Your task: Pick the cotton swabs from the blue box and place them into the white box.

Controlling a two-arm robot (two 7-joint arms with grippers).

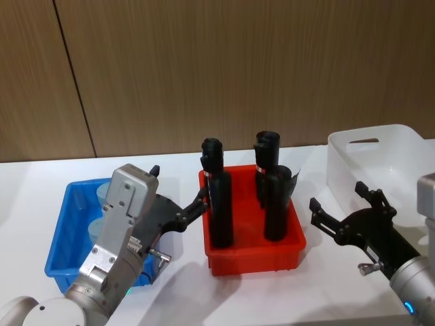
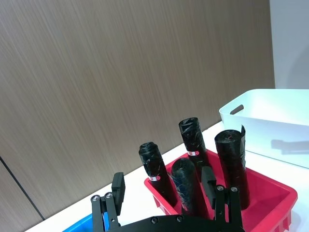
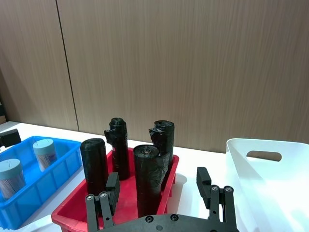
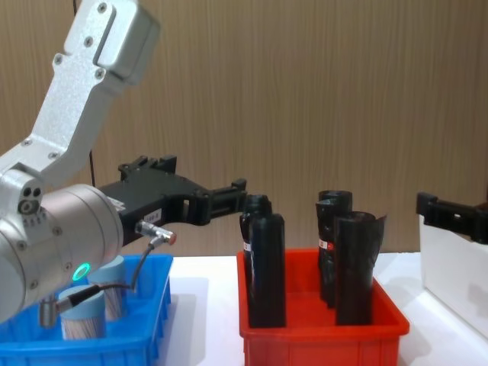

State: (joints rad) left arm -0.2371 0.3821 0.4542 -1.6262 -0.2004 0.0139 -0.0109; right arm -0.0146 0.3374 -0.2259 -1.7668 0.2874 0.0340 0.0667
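Note:
Two cotton swabs jars, clear with pale blue lids [image 3: 44, 152] [image 3: 10, 176], stand in the blue box [image 1: 62, 234] at the left; in the head view my left arm hides most of them. My left gripper [image 1: 178, 187] hangs open and empty above the blue box's right side, pointing toward the red bin. In the chest view it [image 4: 221, 194] hovers well above the jars [image 4: 84, 313]. My right gripper [image 1: 338, 197] is open and empty between the red bin and the white box [image 1: 380, 146], which stands at the far right.
A red bin [image 1: 255, 261] with several tall rolls of black plastic bags stands in the middle, between the two boxes. A wooden wall panel runs behind the white table [image 1: 170, 163].

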